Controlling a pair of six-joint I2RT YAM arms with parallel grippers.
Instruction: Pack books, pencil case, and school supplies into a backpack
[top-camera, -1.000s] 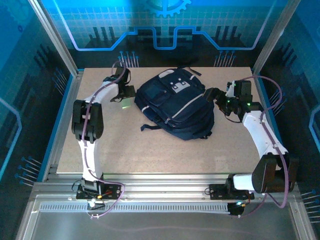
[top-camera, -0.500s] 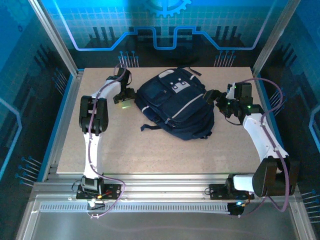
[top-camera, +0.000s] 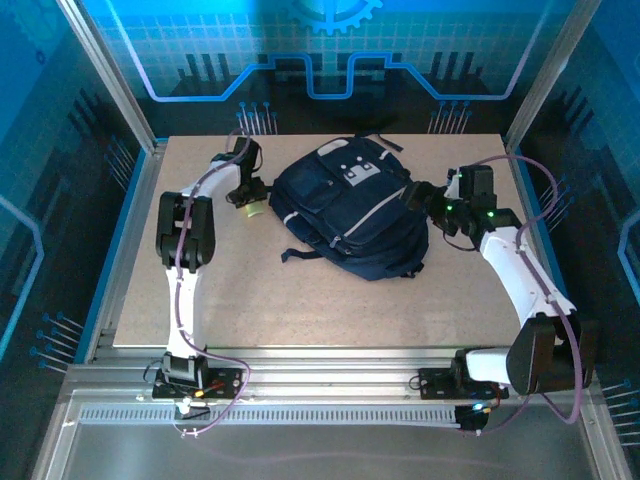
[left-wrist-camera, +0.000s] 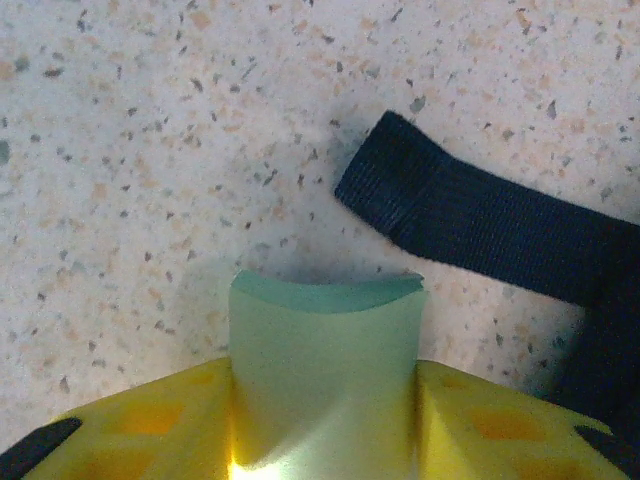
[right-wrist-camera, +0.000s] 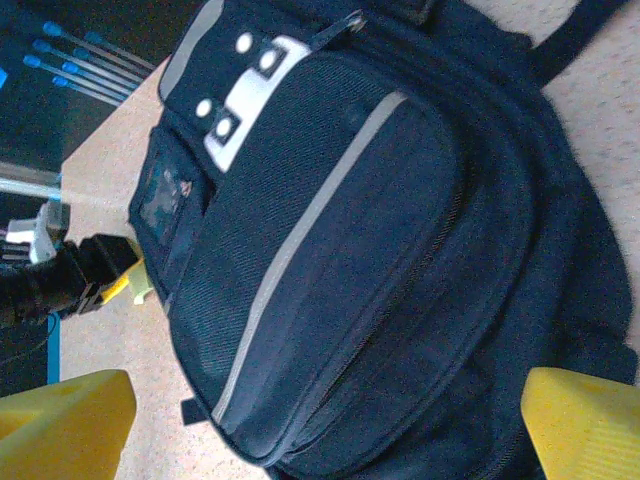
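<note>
Left gripper (top-camera: 247, 200) sits low on the table (top-camera: 300, 300), just left of the backpack (top-camera: 350, 210). In the wrist view its yellow fingers (left-wrist-camera: 150, 425) are pinched partway in on the pale-green block (left-wrist-camera: 325, 340). The block's far edge bows inward under the squeeze, so I'd call it soft, spongy and light. It wants gentle pressure across its middle, or it could squirt free. A dark strap end (left-wrist-camera: 470, 220) lies just beyond it, not touching. Right gripper (top-camera: 425, 197) hovers at the backpack's right side, jaws spread wide, holding nothing. The backpack looks like floppy fabric, and I can't spot an open compartment from here.
</note>
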